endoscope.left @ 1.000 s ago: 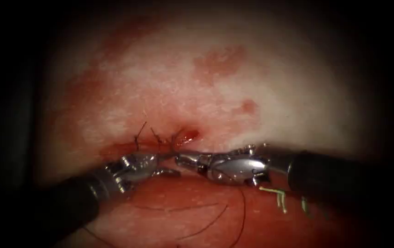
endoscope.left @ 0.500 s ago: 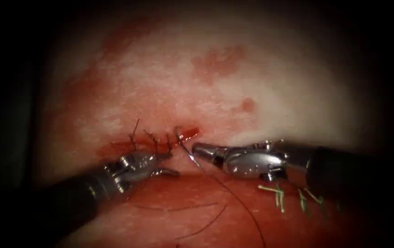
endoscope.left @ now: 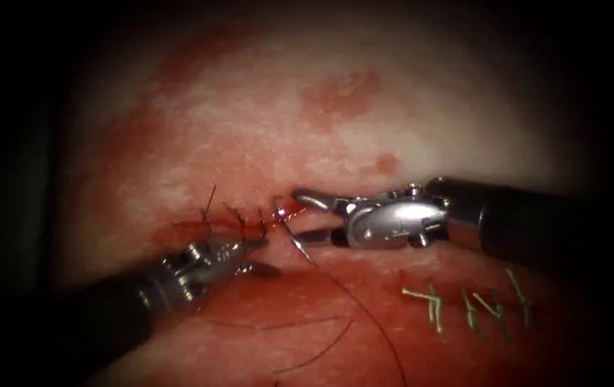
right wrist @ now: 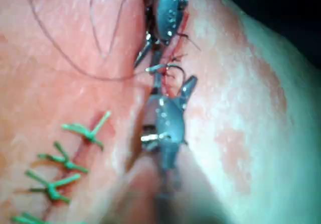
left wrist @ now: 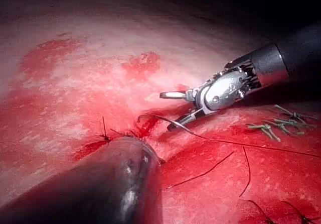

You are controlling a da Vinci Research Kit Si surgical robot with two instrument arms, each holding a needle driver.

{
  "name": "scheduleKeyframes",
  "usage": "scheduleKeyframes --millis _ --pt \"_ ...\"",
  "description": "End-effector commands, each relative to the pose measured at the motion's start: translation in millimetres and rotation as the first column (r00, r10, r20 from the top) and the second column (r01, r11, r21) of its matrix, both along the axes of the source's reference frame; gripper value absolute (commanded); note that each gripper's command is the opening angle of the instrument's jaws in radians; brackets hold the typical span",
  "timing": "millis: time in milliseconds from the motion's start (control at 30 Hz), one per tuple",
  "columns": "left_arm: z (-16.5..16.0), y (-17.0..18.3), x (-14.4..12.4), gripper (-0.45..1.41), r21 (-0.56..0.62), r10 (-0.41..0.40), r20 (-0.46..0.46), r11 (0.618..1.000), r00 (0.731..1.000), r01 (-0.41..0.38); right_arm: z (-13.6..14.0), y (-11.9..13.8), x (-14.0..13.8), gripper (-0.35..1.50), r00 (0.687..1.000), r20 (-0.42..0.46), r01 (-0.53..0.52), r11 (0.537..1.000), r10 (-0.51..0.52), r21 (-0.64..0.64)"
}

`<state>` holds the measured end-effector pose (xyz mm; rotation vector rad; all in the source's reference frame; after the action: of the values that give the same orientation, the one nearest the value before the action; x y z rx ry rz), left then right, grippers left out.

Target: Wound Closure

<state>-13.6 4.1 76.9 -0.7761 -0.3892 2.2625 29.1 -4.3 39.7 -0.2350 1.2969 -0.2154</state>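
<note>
1. Nearest the camera, the left tool [endoscope.left: 249, 256] sits just below the stitched cut [endoscope.left: 235, 223], jaws spread and holding nothing.
2. Just beyond its tips the needle [endoscope.left: 294, 236] stands partly in the tissue [endoscope.left: 335, 129] at the cut's right end, thread [endoscope.left: 364, 308] trailing from it toward the camera.
3. Right beside the needle, the right tool [endoscope.left: 305, 213] gapes wide, having let go of it half a second ago.
4. Risk, as I see it: the unheld needle could tip or slide back, and a jaw could snag the loose thread.
</note>
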Motion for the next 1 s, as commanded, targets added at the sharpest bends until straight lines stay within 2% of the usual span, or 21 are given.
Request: scheduleKeyframes --millis 33,267,433,567,667,700,733,767,800,833,1000 --pt "0.5 0.2 -0.5 0.17 -0.001 0.001 0.000 1.000 1.000 -0.001 0.3 1.1 1.5 1.33 1.000 -0.005 0.028 1.000 -0.028 -0.006" --pt "0.5 0.2 -0.5 0.17 -0.001 0.002 0.000 1.000 1.000 -0.002 0.4 2.2 4.7 1.31 0.982 0.013 0.191 0.981 -0.191 -0.036" --pt "0.5 0.2 -0.5 0.17 -0.001 0.002 0.000 1.000 1.000 -0.002 0.6 2.4 6.9 1.18 0.933 0.057 0.356 0.934 -0.354 -0.025" --pt "0.5 0.2 -0.3 0.17 -0.001 0.003 0.001 1.000 1.000 -0.003 0.7 2.4 7.9 1.16 0.895 0.080 0.440 0.898 -0.438 -0.011" --pt "0.5 0.2 -0.3 0.17 -0.001 0.003 0.001 1.000 1.000 -0.003 0.8 2.0 8.1 1.08 0.861 0.100 0.501 0.865 -0.498 -0.003" --pt "0.5 0.2 -0.3 0.17 -0.001 0.003 0.001 1.000 1.000 -0.003 0.9 1.8 8.1 0.79 0.844 0.107 0.529 0.849 -0.526 -0.001" --pt "0.5 0.2 -0.3 0.17 -0.001 0.003 0.001 1.000 1.000 -0.003 1.0 1.8 8.0 0.69 0.837 0.109 0.539 0.842 -0.536 0.000" --pt "0.5 0.2 -0.3 0.17 -0.001 0.003 0.001 1.000 1.000 -0.003 1.0 1.7 7.9 0.36 0.830 0.111 0.551 0.835 -0.547 -0.006" --pt "0.5 0.1 -0.3 0.17 -0.001 0.003 0.001 1.000 1.000 -0.003 1.0 1.7 7.7 0.12 0.820 0.116 0.564 0.826 -0.560 -0.003" --pt "0.4 0.1 -0.3 0.17 0.000 0.003 0.001 1.000 1.000 -0.003 1.0 1.7 7.5 0.04 0.819 0.132 0.563 0.826 -0.558 -0.004" --pt "0.4 0.2 -0.3 0.17 0.000 0.003 0.002 1.000 1.000 -0.003 0.7 1.8 6.3 0.02 0.849 0.142 0.518 0.855 -0.509 -0.029"
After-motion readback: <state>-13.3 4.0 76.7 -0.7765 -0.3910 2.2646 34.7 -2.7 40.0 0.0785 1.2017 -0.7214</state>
